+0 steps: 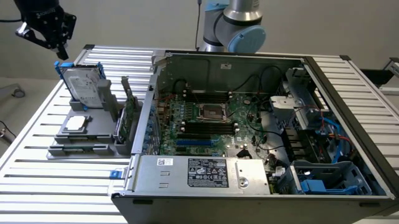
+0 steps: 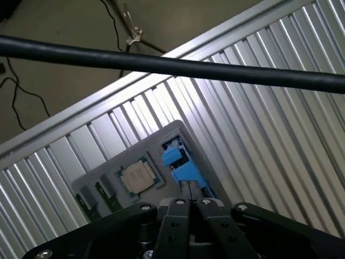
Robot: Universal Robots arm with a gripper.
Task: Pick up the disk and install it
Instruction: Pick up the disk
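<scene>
Exterior view looks down across the table (image 1: 37, 177); wrist view looks steeply down, sharing the grey holder (image 1: 74, 137) (image 2: 173, 130).

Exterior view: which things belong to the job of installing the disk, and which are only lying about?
Job: disk, upright in the grey holder; tool, shut, above it; open computer case.
Lying about: square silver chip; green circuit card.

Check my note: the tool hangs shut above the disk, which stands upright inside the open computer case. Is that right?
Not quite. The disk stands upright in the grey holder beside the computer case, on the exterior view's left, not inside it; the exterior view shows this. The rest holds: the tool hangs shut above the disk.
</scene>
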